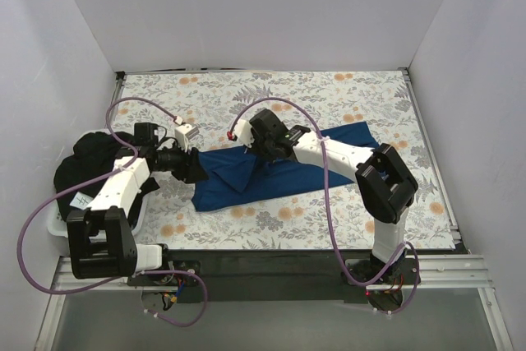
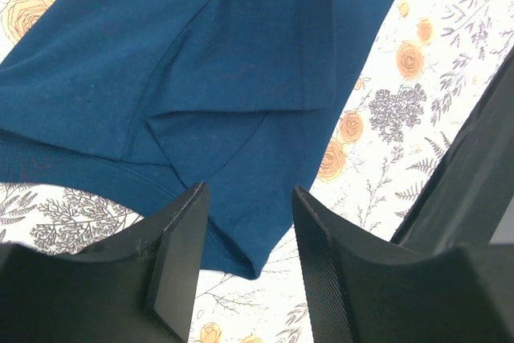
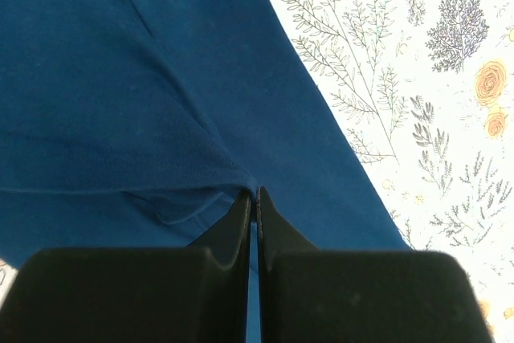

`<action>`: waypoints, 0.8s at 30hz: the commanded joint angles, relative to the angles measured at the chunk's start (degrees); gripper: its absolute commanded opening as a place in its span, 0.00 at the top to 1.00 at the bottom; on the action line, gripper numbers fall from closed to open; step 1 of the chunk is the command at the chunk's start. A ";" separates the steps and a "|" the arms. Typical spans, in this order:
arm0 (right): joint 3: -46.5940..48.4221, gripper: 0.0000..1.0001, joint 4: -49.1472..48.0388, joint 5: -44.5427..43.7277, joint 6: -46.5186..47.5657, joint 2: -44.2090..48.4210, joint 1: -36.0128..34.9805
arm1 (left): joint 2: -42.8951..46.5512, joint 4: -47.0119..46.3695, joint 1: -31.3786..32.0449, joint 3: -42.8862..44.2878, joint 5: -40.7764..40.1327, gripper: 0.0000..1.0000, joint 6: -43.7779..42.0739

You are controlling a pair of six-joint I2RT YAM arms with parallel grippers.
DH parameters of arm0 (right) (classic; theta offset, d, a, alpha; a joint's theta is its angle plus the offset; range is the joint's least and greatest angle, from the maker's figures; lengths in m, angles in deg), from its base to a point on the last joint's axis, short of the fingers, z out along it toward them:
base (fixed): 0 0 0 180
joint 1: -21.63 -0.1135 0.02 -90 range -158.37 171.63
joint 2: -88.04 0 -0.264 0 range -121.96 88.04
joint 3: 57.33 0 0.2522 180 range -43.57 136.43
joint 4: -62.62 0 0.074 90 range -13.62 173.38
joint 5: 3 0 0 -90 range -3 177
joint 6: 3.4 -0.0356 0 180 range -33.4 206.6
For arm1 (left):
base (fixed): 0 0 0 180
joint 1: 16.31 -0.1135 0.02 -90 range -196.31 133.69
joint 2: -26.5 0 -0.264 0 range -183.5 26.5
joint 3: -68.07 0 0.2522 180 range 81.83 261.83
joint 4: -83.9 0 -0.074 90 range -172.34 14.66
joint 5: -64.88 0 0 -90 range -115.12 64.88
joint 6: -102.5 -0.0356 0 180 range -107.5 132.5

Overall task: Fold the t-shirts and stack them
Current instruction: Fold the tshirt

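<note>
Blue t-shirt (image 1: 279, 172) rumpled on the floral-covered table (image 1: 345, 96); right gripper (image 3: 255, 198) jaws clenched on 1 pinch of its fabric, left gripper (image 2: 249, 194) jaws parted, empty, over its left hem: a single-pinch pull risks slipping or skewing the fold.

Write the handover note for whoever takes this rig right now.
Left end effector: open, poised over the near corner of the blue t-shirt, gripping nothing.
Right end effector: shut on a pinch of the blue t-shirt.
Things: the blue t-shirt lies rumpled and partly folded mid-table on the floral cloth. A black cloth heap sits in the white bin at the left.
Done: no finished fold or stack visible.
Left: finish folding the blue one, fold the rest, stack.
</note>
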 commanded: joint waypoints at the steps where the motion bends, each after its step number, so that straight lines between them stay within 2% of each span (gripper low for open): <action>1: -1.99 0.99 -2.50 1.14 -0.09 1.79 0.32 | -0.21 -2.14 1.44 0.20 -2.14 0.56 -0.97; 9: -4.64 0.90 -3.64 -1.75 1.49 2.32 1.55 | -1.70 -4.07 3.91 0.20 -5.40 0.58 1.32; 11: -4.20 0.82 -3.56 -2.37 1.67 1.62 2.08 | -1.62 -4.51 4.17 0.20 -5.75 0.59 1.84; 12: -4.11 0.69 -3.56 -2.81 1.67 1.44 2.17 | -1.62 -4.60 4.35 0.20 -5.84 0.59 2.02; 15: -4.46 0.57 -3.65 -4.21 2.28 1.87 2.34 | -1.88 -4.78 4.52 0.64 -6.10 0.59 2.90; 20: -3.76 0.60 -3.30 -4.83 2.72 4.50 3.75 | -3.55 -4.69 6.36 1.51 -9.61 0.60 5.27; 24: -1.13 0.67 0.12 -0.10 0.80 6.01 3.93 | -5.48 -3.72 10.93 2.66 -14.01 0.61 7.03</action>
